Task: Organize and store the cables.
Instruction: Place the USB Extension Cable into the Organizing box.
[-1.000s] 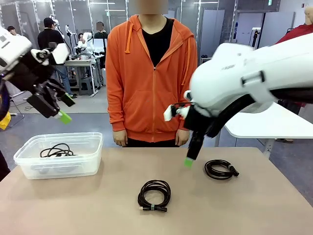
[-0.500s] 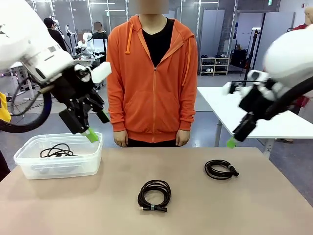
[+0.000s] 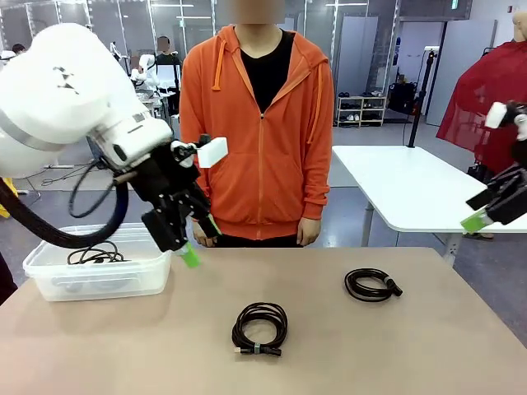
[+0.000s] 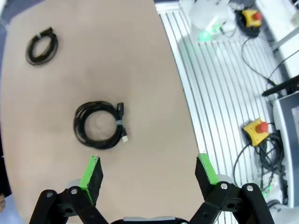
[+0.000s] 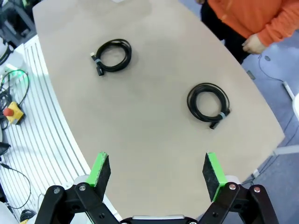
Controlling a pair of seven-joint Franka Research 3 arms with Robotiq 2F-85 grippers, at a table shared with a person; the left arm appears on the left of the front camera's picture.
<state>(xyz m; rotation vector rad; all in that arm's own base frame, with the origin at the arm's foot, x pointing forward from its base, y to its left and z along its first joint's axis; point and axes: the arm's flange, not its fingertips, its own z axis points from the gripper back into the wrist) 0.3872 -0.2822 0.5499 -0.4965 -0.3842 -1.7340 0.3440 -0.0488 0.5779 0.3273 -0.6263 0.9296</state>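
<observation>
One coiled black cable (image 3: 97,255) lay in the clear plastic bin (image 3: 123,281) at the tan table's (image 3: 428,354) 9 o'clock, while a second black coil (image 3: 260,327) at 6 o'clock and a third black coil (image 3: 372,285) at 3 o'clock awaited storing, the left gripper (image 4: 148,173) and right gripper (image 5: 156,172) both wide and empty.

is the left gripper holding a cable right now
No, the left gripper stands open and empty, and the nearest cable coil lies loose on the table.

Front view faces the person (image 3: 255,140); wrist views overlook the same cables (image 4: 99,125)
</observation>
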